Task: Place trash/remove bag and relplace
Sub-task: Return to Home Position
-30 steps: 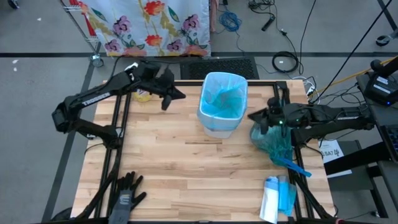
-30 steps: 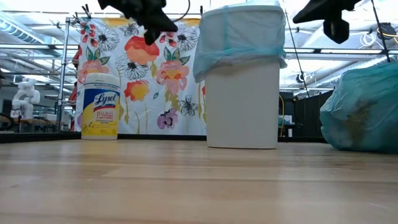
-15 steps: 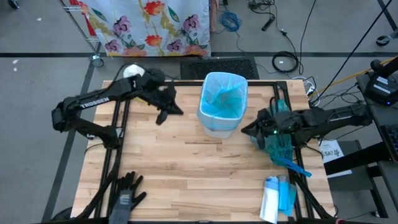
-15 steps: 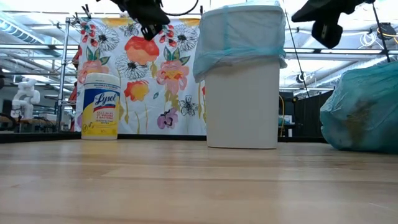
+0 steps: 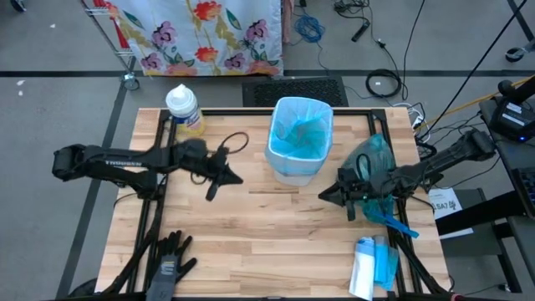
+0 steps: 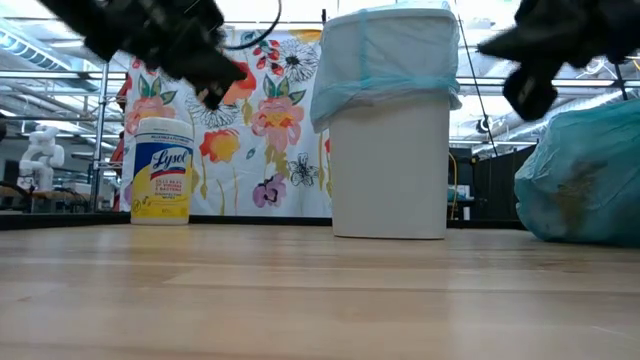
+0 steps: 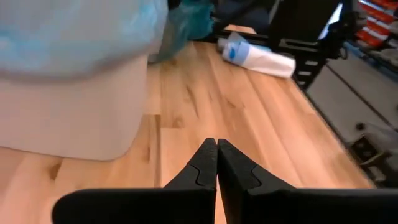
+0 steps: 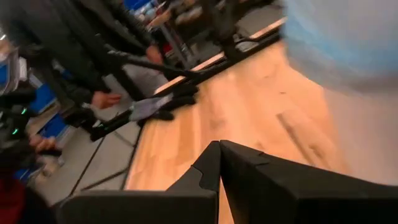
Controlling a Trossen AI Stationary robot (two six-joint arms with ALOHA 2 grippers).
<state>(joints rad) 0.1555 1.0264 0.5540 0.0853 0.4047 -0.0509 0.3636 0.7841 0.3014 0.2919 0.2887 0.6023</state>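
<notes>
Hovering above the wooden table (image 5: 259,226), left of the trash bin (image 5: 299,142), the left gripper (image 5: 227,176) is pressing its two fingers (image 7: 216,163) fully together and gripping nothing. The left arm (image 5: 117,155) is carrying white lettering that appears to read TROSSEN. The right gripper (image 5: 330,192) is hanging above the table on the bin's other side, fingers (image 8: 219,163) likewise closed against each other with nothing between them. The white bin is standing upright at the table's far middle, wearing a light blue liner folded over its rim. A filled teal trash bag (image 6: 585,175) is lying on the table right of the bin, under the right arm; its contents cannot be made out. A yellow wipes canister (image 6: 160,170) labelled Lysol is standing at the far left corner. A roll of bags (image 5: 368,266) and black gloves (image 5: 171,255) are lying along the near edge.
</notes>
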